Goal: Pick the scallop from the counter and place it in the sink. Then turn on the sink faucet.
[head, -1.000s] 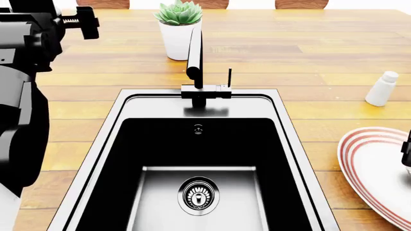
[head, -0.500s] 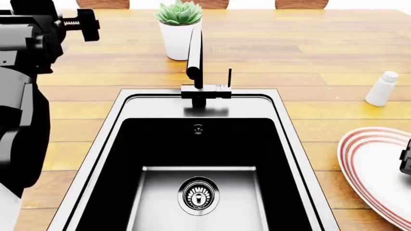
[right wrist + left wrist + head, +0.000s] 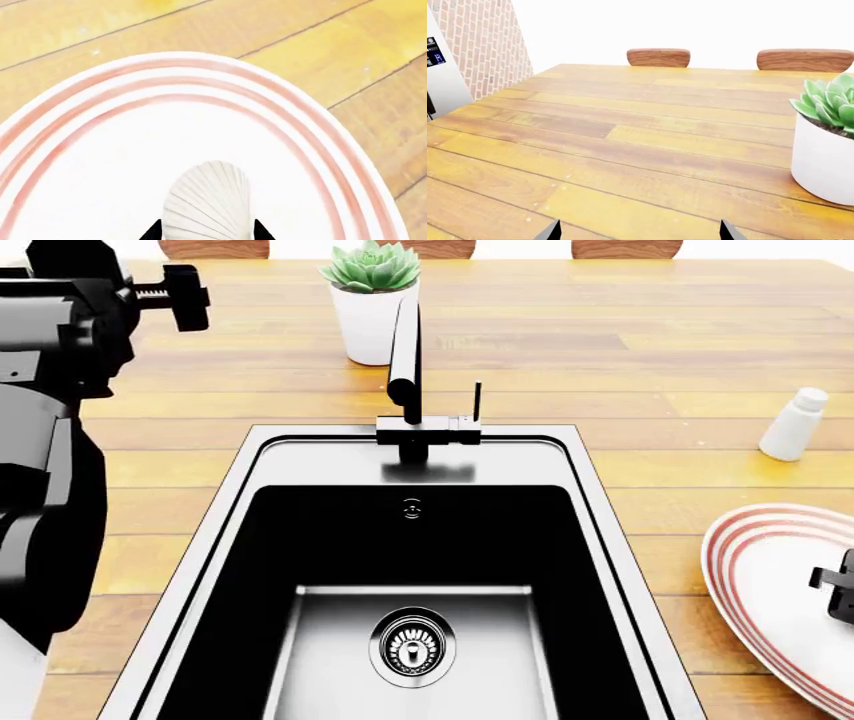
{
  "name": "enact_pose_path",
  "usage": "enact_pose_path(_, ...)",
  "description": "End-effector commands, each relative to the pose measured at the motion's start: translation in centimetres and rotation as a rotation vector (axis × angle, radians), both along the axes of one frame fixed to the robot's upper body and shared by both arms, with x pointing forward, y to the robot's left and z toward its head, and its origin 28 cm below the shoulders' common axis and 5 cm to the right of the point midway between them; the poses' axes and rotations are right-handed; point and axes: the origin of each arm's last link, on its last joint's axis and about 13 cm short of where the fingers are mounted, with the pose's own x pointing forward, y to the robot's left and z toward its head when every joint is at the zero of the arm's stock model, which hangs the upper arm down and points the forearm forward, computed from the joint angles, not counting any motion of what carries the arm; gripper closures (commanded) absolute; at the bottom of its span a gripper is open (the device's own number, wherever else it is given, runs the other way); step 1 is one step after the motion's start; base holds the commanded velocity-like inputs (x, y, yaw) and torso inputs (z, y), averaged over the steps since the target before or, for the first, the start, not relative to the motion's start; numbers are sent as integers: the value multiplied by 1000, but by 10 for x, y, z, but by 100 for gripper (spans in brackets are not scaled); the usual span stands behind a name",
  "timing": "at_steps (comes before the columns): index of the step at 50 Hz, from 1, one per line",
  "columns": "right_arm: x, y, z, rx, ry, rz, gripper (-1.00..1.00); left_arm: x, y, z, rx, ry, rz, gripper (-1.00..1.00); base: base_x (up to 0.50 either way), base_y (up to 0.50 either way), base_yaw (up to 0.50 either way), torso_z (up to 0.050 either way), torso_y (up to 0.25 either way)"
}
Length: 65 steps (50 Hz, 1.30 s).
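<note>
Scallop [image 3: 207,202] is seen at the bottom centre of the right wrist frame, lying on the plate [image 3: 80,150], gripped by the right gripper [image 3: 207,231]; carrying it to the sink is advised. Left gripper [image 3: 639,231] is held spread over the worktop [image 3: 627,150]

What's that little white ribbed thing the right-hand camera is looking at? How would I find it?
Start at the sink in the wooden counter; on the robot's right lies a white plate with red rings. On it, between the right gripper's fingertips, sits the scallop: fan-shaped and ribbed, unlike the smooth upright white shaker further back.
</note>
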Motion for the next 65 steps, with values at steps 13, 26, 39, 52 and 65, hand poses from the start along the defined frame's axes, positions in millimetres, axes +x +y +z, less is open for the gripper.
enact_pose_path(13,-28,53,87,-134,-273,281,100,2,-7,-5,-13,14,-33,-100,0,0,0,0,0)
enact_pose_path(26,-31,80,111,-184,-340,407,100,2,-7,-5,-15,13,-37,-100,0,0,0,0,0)
enact_pose_path(39,16,149,101,-191,-236,731,100,2,-6,-5,-16,12,-36,-100,0,0,0,0,0)
enact_pose_path(52,36,214,73,-319,-82,965,100,2,-5,-8,-18,18,-38,-100,0,0,0,0,0)
enact_pose_path(65,64,260,26,-412,31,1084,100,2,-5,-10,-28,17,-44,-100,0,0,0,0,0)
